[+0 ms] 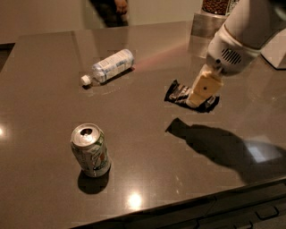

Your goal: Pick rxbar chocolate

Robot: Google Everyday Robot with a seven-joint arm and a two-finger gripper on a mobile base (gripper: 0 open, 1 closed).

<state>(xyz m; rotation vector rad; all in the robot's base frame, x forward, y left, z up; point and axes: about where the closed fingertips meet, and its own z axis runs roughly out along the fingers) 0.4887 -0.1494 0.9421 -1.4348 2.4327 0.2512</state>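
**A:** Where is the gripper (199, 95)?

**B:** At the right of the dark, glossy table (44, 103), on the end of the white arm (241, 31) that slants in from the upper right corner; its pale, cream-coloured fingers (203, 87) point down and to the left.

**A:** And how does the hand stand?

**B:** It is closed narrowly across the rxbar chocolate (178, 93); the black wrapper sticks out on either side of the fingers, one crimped end to the left and the other to the lower right.

**A:** Is the bar on the table?

**B:** It appears to be raised a little; its shadow (178, 127) falls on the tabletop below it and apart from it, joined to the broader shadow of the arm that runs off to the right.

**A:** What else is there?

**B:** A green-and-silver soda can (90, 150) stands upright at the lower left, its top opened, well apart from the bar; a clear plastic bottle (109, 66) with a white cap lies on its side toward the far left, cap pointing left; both are away from the gripper; a metal-based container (206, 23) sits at the far edge behind the arm; a figure in dark clothes (109, 9) shows beyond the table's far side
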